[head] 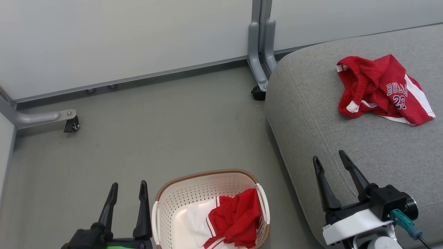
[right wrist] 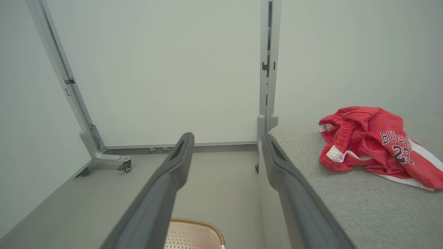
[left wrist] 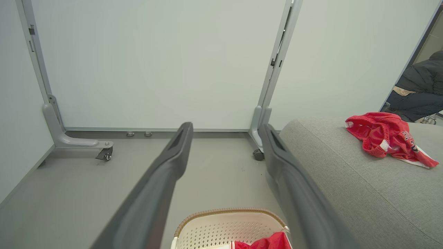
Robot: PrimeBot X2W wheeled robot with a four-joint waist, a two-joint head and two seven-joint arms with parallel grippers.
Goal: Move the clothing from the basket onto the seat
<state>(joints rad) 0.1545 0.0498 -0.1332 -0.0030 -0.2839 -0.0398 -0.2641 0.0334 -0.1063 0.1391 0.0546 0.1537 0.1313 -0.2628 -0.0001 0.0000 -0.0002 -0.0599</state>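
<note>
While red shorts [head: 382,90] lie on the seat [head: 311,121] right of the basket [head: 207,172], a red-and-white garment [head: 232,218] sits inside it; left gripper [head: 128,184] and right gripper [head: 328,155] both stand open, empty.

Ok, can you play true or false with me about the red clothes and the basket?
1. Red shorts lie on the seat. True.
2. The basket stands on the floor beside the seat. True.
3. The basket is empty. False: red and white clothing lies in it.
4. Both tools are shut on something. False: the left tool and right tool are open, holding nothing.
</note>
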